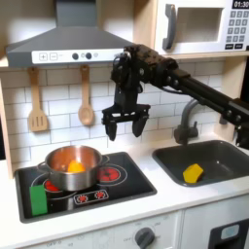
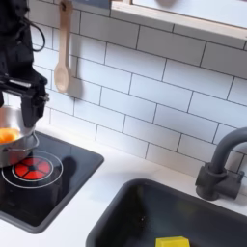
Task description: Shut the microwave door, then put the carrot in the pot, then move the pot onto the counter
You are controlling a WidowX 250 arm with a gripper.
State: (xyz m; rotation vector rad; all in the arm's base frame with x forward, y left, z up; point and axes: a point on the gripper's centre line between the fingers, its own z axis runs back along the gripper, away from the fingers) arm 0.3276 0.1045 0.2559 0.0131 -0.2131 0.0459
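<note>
The black gripper (image 1: 126, 120) is hanging with its two fingers spread apart and nothing between them, above the black hob panel with red burner rings (image 1: 117, 181) and just up and to the first exterior view's right of the round shiny stainless-steel pot (image 1: 72, 167). The pot is sitting on the hob's back burner on the first exterior view's left, and the small orange carrot (image 1: 75, 166) is lying inside it. The white-grey microwave door with its rounded clear window (image 1: 197, 26) is sitting flush against the white microwave, high above the sink. The smooth white counter (image 1: 170, 199) is running around the hob.
</note>
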